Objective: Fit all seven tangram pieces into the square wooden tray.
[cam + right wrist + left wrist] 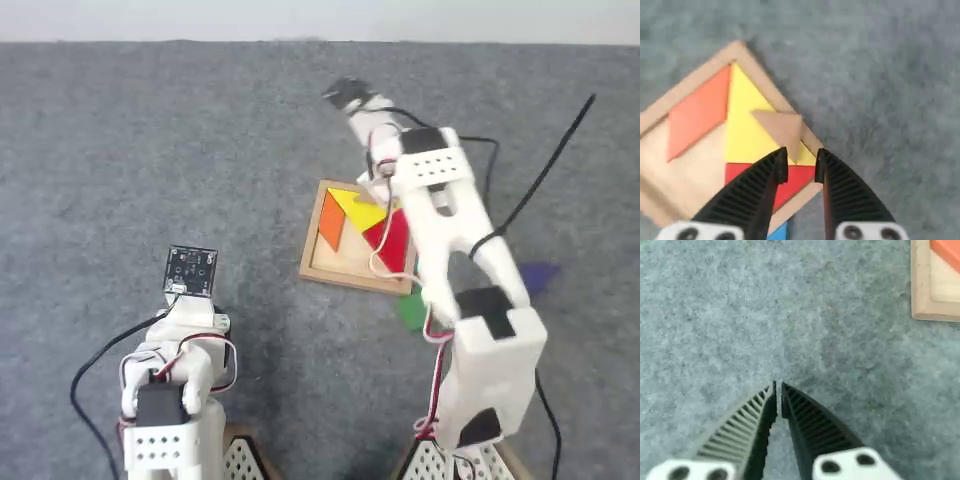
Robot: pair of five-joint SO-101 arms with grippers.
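The square wooden tray point(350, 279) lies mid-table with an orange parallelogram point(332, 222), a yellow triangle point(360, 208) and a red triangle point(392, 240) in it. My right arm point(440, 200) stretches over the tray's far right corner. In the right wrist view my right gripper point(801, 162) is slightly open over that corner. A tan triangle point(782, 130) lies across the yellow triangle point(747, 130) and the tray's rim point(685, 89), one corner between the fingertips. My left gripper point(778, 388) is shut and empty above bare carpet, left of the tray point(920, 280).
A green piece point(410, 310) and a purple piece point(540, 278) lie on the grey carpet right of the tray, partly behind my right arm. A blue piece point(777, 232) shows just off the tray's edge. My left arm point(185, 345) stands at the front left.
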